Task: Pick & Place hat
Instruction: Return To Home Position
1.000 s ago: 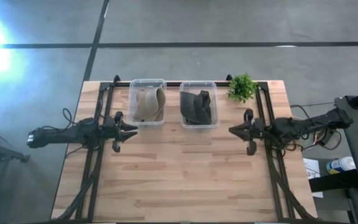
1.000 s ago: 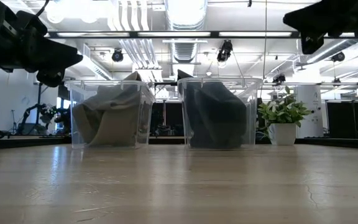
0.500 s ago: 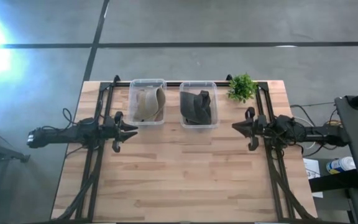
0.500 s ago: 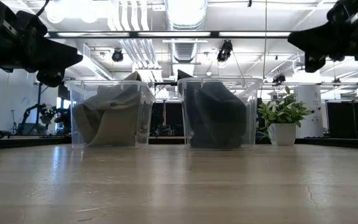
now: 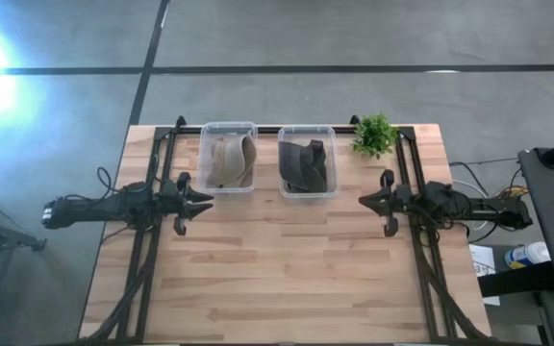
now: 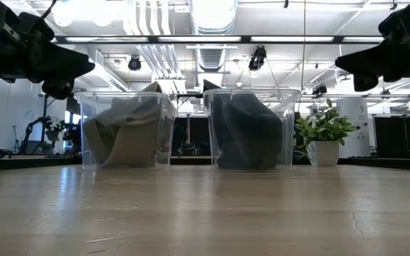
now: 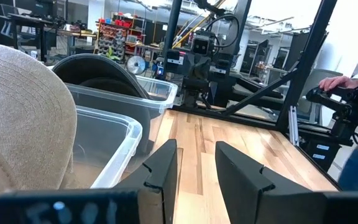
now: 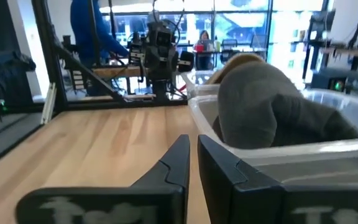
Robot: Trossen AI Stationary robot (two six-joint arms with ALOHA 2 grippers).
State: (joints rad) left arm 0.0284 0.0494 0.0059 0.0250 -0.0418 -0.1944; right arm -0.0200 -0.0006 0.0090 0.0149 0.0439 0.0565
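Two clear bins stand side by side at the table's far edge. The left bin (image 5: 203,154) holds a tan hat (image 5: 229,160), and the right bin (image 5: 333,159) holds a dark grey hat (image 5: 305,165); each hat rests on its bin's floor and rises above the rim. My left gripper (image 5: 208,202) hovers level at the table's left side, just near of the tan hat's bin, open with nothing between its fingers (image 7: 194,146). My right gripper (image 5: 359,200) hovers level at the right side, shut and empty (image 8: 193,142), beside the dark hat's bin.
A small potted plant (image 5: 374,135) stands at the far right corner. Black frame rails (image 5: 152,240) run along both table sides. The near half of the wooden tabletop (image 5: 287,279) is bare. People show beyond the table: a hand (image 7: 347,84) and a person in blue (image 8: 89,37).
My right gripper has come down and drawn back a little toward the table's right edge, staying shut and level. My left gripper and both hats have kept still.
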